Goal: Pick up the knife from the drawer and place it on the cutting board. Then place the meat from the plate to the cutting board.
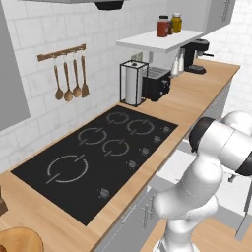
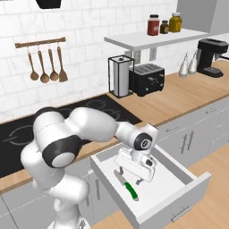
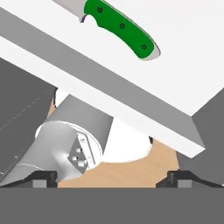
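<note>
Your gripper [image 2: 138, 180] hangs over the pulled-out drawer [image 2: 179, 176], its fingers spread wide with nothing between them. The knife [image 2: 126, 185] lies flat on the drawer floor just below the gripper and apart from it, green handle toward the drawer's front. In the hand view the knife [image 3: 117, 24] is cut off at the top edge, so you see little of its blade. A tan rim, perhaps the plate [image 1: 19, 240], shows cropped at the corner of the worktop [image 1: 197, 96].
</note>
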You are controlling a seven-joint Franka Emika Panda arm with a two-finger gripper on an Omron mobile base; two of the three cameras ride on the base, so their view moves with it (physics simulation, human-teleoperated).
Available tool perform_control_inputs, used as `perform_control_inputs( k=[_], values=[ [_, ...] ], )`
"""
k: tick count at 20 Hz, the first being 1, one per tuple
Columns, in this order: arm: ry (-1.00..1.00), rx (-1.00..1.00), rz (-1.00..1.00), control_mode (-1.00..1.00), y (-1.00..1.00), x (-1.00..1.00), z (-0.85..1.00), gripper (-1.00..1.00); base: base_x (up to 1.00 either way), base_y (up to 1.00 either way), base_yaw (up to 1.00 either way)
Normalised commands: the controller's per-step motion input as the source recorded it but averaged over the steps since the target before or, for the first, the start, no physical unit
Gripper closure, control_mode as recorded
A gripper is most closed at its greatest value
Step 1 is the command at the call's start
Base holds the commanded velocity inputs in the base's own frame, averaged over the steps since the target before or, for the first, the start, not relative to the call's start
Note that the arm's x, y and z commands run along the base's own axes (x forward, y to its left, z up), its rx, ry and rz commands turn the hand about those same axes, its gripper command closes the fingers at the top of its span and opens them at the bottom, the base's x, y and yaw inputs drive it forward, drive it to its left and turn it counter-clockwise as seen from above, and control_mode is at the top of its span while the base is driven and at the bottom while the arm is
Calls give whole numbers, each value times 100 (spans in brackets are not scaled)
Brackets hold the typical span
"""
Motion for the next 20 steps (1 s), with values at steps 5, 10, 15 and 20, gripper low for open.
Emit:
perform_control_inputs(
  k=[5, 10, 15, 20],
  values=[
    [2, 13, 4, -100, -8, 23, -12, -100, 0, 0, 0],
    [9, 10, 1, -100, -10, 25, -12, -100, 0, 0, 0],
    [23, 7, 0, -100, -4, 34, -26, -100, 0, 0, 0],
    [12, 10, 0, -100, -1, 32, -46, -100, 0, 0, 0]
  ],
)
